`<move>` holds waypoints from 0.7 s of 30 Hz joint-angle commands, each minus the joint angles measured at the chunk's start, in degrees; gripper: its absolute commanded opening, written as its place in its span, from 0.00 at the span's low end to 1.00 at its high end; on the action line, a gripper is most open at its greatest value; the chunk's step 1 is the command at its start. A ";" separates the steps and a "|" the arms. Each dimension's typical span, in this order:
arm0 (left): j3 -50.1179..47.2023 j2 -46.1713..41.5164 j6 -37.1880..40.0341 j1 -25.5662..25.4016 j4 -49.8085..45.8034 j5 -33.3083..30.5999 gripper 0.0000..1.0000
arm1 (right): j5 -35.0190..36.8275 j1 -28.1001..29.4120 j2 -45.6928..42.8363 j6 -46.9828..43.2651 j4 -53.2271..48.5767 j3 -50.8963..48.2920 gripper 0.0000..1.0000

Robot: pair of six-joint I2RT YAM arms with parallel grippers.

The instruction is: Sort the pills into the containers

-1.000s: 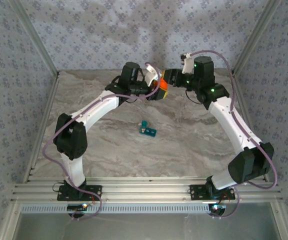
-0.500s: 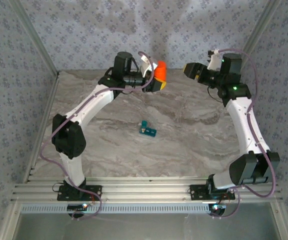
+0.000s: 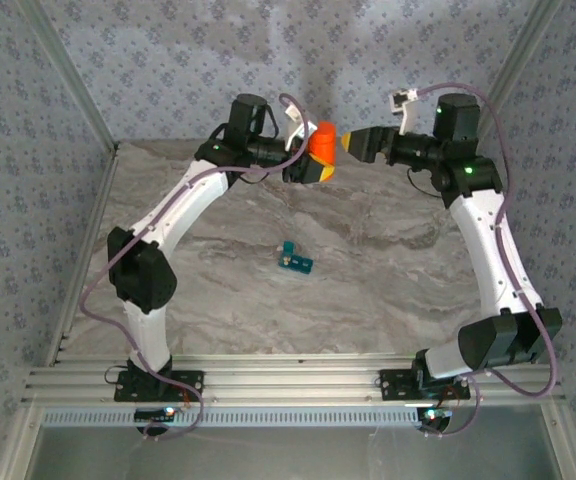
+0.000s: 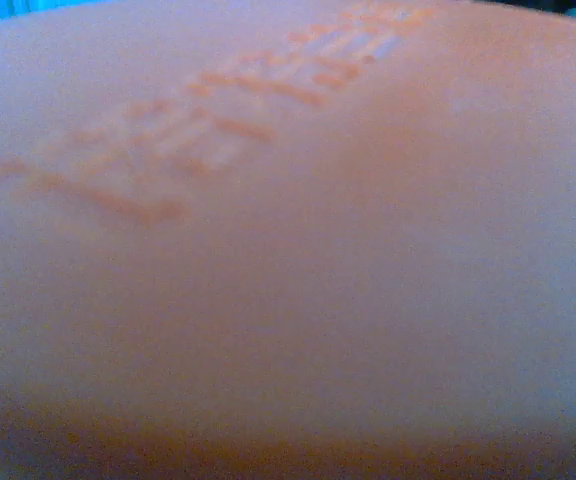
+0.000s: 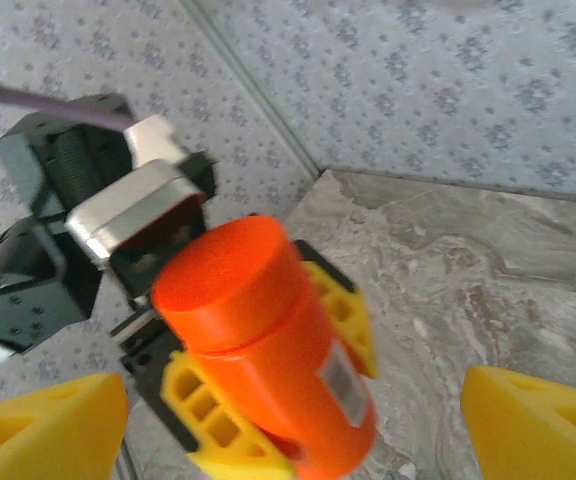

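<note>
Clearly, the left jaws are pinching the orange bottle [image 3: 319,150] and hold it in the air above the far part of the counter [image 3: 388,290], close to the back wall [image 3: 368,60]. In the right wrist view the yellow pads [image 5: 208,420] of the left jaws press on two opposite sides of the bottle body, below its cap [image 5: 230,268]. The cap is on the bottle. The bottle is tilted, with the cap end pointing toward the right wrist camera.

The right jaws are spread wide. Their yellow fingertips [image 5: 48,425] stand at the two lower corners of the right wrist view, one on each side of the bottle, and they do not touch it. From above, the right arm [image 3: 488,230] reaches toward the bottle from the right, and its yellow tip is just beside the cap end. If there is a small gap between them, I cannot tell from that view.

The left wrist view is very blurred: an orange surface with some raised letters lies right in front of the lens, and the letters cannot be read.

The teal pill box [image 3: 295,261] lies on the counter near its middle, well apart from both jaws and nearer to the arm bases than the bottle is. One small part at its left end stands up; whether it is an open lid is too small to tell.
</note>
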 commanded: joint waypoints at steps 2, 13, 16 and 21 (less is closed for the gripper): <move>2.80 0.22 0.22 0.04 -0.97 3.15 0.00 | -0.36 2.25 1.56 -3.34 -3.11 2.40 0.89; 3.33 0.13 0.31 -0.39 -1.97 3.93 0.00 | 3.27 5.80 4.82 -6.11 -6.88 6.13 0.86; 3.34 0.19 0.31 -0.53 -2.07 4.05 0.00 | 3.47 6.02 5.66 -5.99 -6.91 7.21 0.85; 3.57 0.20 0.32 -0.80 -2.15 4.14 0.00 | 3.80 6.86 7.62 -6.86 -8.42 9.47 0.83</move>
